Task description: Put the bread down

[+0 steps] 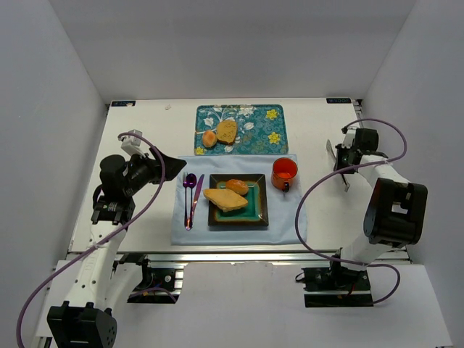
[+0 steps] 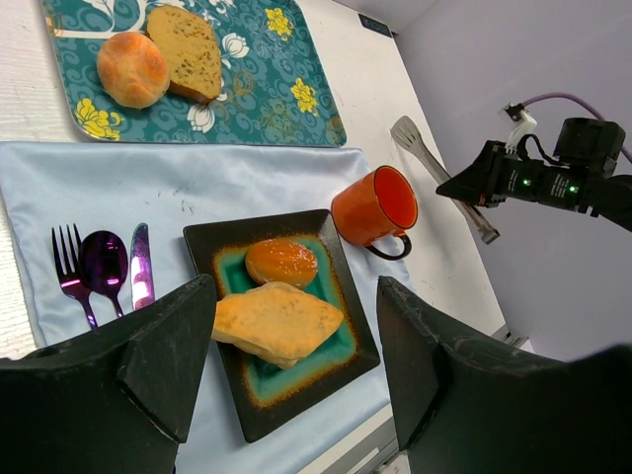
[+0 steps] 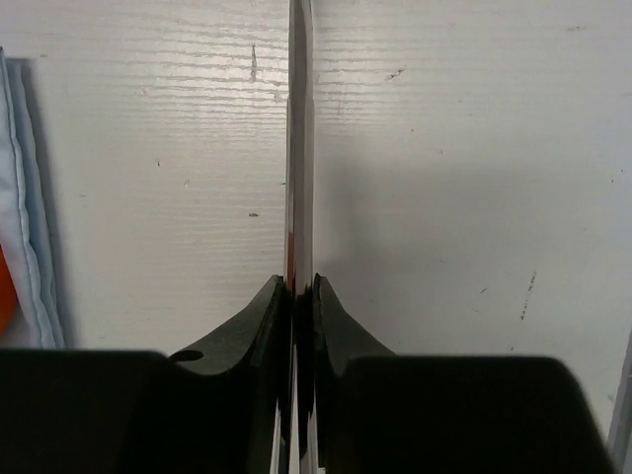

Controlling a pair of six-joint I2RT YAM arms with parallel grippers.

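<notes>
The right fingers (image 3: 247,331) are clenching flat on the two thin metal arms of the tongs (image 3: 300,118), so the arms are pressing together into one narrow strip that is pointing away over the bare white worktop (image 3: 444,148); I cannot tell whether the tongs are resting on it or hanging just above it. The left fingers (image 2: 163,346) are standing wide apart and are holding nothing, high up to the left of the dark square plate (image 2: 259,420). On this plate a flat golden piece of bread (image 2: 276,321) is lying beside a small glazed bun (image 2: 281,262). Farther away, on the flowered tray (image 2: 286,89), a round roll (image 2: 131,69) and a brown slice (image 2: 188,39) are touching each other, and I think these are waiting to be moved. An orange mug (image 2: 370,209) is standing between the plate and the tongs. The bread is probably light, soft and a little crumbly, so a hard squeeze may be crushing it. I would be taking the roll across its widest part and the slice by its two long edges, with gentle pressure only.
</notes>
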